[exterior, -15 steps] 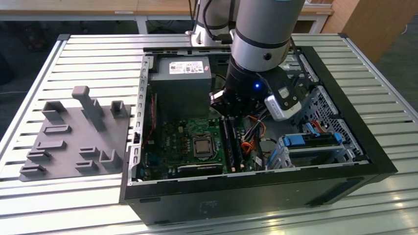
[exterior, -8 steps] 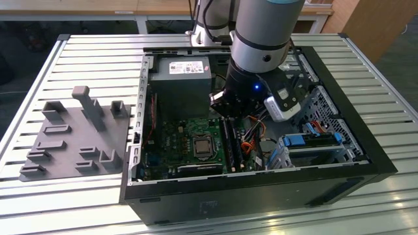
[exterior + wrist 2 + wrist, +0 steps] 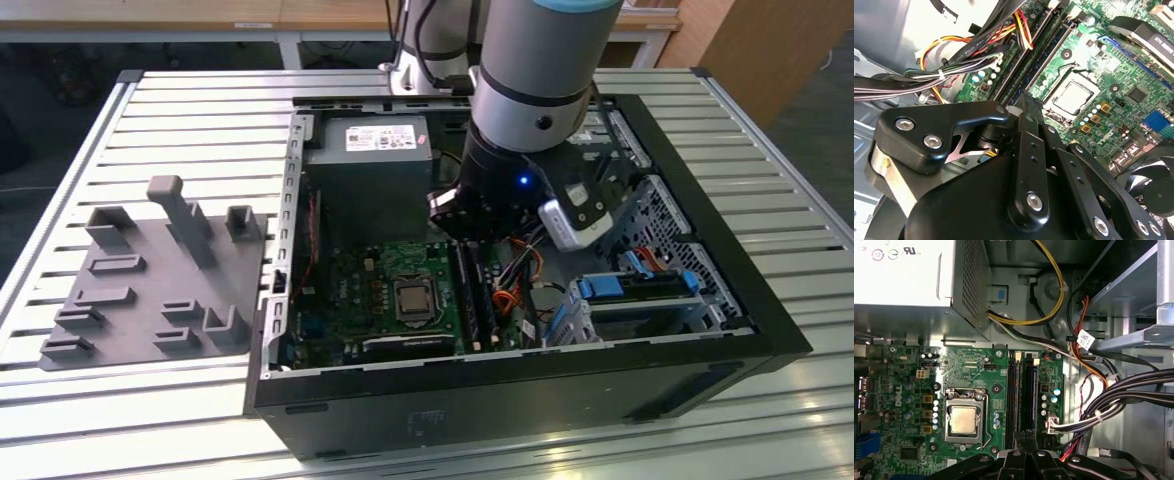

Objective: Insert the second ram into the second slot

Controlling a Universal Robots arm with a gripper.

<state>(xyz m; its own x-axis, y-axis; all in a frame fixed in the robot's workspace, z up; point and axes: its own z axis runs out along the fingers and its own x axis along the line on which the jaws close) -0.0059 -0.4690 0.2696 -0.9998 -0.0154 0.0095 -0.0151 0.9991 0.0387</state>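
Note:
Inside the open computer case (image 3: 767,330), my gripper (image 3: 469,236) hangs low over the motherboard's two long memory slots (image 3: 467,290). In the first wrist view the two black fingers (image 3: 1021,440) are pressed together, shut, right over the near end of the slot beside the cable bundle (image 3: 1029,395). A thin dark strip runs edge-on along that slot and looks like the second ram. I cannot tell whether the fingertips touch or pinch it. The other slot (image 3: 1012,395) lies next to the processor socket (image 3: 965,420). The second wrist view shows my gripper (image 3: 1023,102) tapering onto the slots (image 3: 1046,55).
Bundled black, yellow and red cables (image 3: 1104,405) run close beside the slots. The power supply (image 3: 378,140) sits at the case's far end, and drive cages with blue brackets (image 3: 627,290) are on the exterior view's right. A grey parts fixture (image 3: 154,280) stands outside the case.

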